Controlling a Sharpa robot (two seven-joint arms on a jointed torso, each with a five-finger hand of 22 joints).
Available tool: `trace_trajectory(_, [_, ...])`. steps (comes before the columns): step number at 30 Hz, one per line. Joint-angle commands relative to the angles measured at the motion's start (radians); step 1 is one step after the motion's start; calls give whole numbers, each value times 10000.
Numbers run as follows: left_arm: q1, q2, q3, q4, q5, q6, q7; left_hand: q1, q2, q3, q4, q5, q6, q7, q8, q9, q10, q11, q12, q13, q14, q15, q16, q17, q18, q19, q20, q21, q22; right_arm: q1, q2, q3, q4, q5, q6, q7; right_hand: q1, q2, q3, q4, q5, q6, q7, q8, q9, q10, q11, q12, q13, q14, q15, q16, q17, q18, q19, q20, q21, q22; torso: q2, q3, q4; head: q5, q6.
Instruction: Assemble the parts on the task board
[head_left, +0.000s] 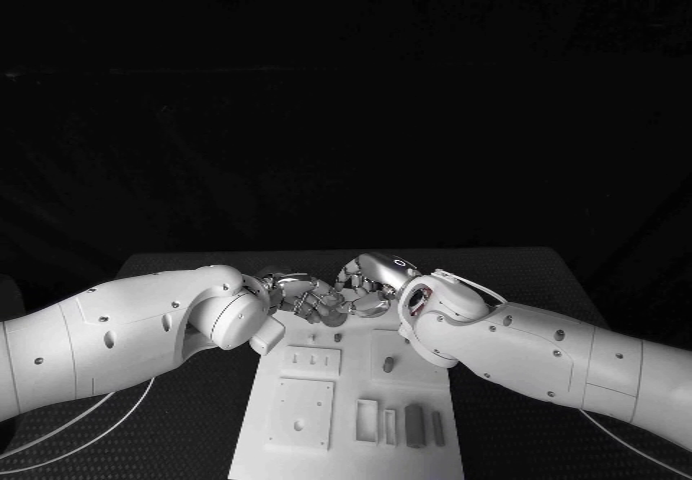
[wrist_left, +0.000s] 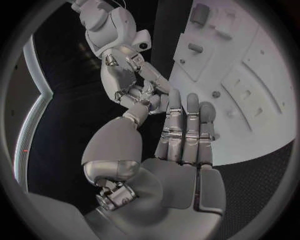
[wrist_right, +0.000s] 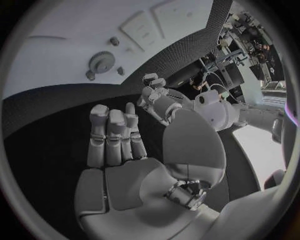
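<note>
The white task board (head_left: 303, 415) lies in the middle of the black table. Grey parts stand on it: a tall block (head_left: 415, 424) near its front, a small peg (head_left: 388, 365) further back. Over the board's far end my left hand (head_left: 306, 297) and right hand (head_left: 372, 283) meet, fingertips close together. In the left wrist view the left hand (wrist_left: 184, 150) has straight fingers and an empty palm beside the board (wrist_left: 256, 85). The right hand (wrist_right: 119, 150) looks the same, straight-fingered and empty, with a round toothed part (wrist_right: 101, 62) on the board (wrist_right: 56, 50) beyond it.
Recessed plates (head_left: 300, 412) and slots (head_left: 313, 360) cover the board's left half. Small pegs (wrist_left: 195, 47) stand near its far end. Cables (head_left: 87, 420) run over the table at the left. Black table (head_left: 519, 270) surrounds the board.
</note>
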Motion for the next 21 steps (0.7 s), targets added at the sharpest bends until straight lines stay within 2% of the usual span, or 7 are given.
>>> trace_trajectory(1, [6,3,10,6,-34,167,50,-21,93,50,-9,-54,490,-386,25,134,52,-32,55,15,98,-3,56,12,-151,9,-79,55,0,-7,-28,0,-41,110,-3,158,-91,21,-70,4,0,-311,216,-62,-26,-81,33,-42,-23,-35,96,-65,-20,316,-118,5,-72,35,2,1,-8,-3,9])
trace_trajectory(11, [6,-21,10,-123,-110,189,-56,-20,102,59,-28,-54,503,-391,25,144,61,-37,71,20,107,-11,73,14,-151,8,-83,67,3,-56,-184,-1,199,293,85,359,-36,69,-90,19,10,-273,222,-43,-26,-114,43,-45,-55,-63,110,-76,-31,316,-147,32,-107,32,-2,9,1,-5,-5])
trace_trajectory(18, [4,22,10,-214,-204,263,-150,-22,104,62,-35,-53,508,-393,25,148,62,-39,77,22,109,-14,81,14,-151,8,-85,73,4,-96,-281,-1,360,340,149,380,18,110,-83,5,13,-253,215,-33,-27,-105,35,-33,-68,-66,103,-73,-34,316,-152,40,-114,35,7,-6,-5,-2,-22])
trace_trajectory(21, [3,42,9,-316,-406,373,-449,-21,109,65,-37,-54,510,-393,24,150,63,-40,79,22,110,-15,84,14,-151,8,-86,76,4,-102,-394,-2,331,338,152,364,27,111,-85,1,14,-267,217,-42,-32,-104,36,-32,-72,-67,103,-73,-35,316,-154,42,-117,36,-3,-10,7,1,-15])
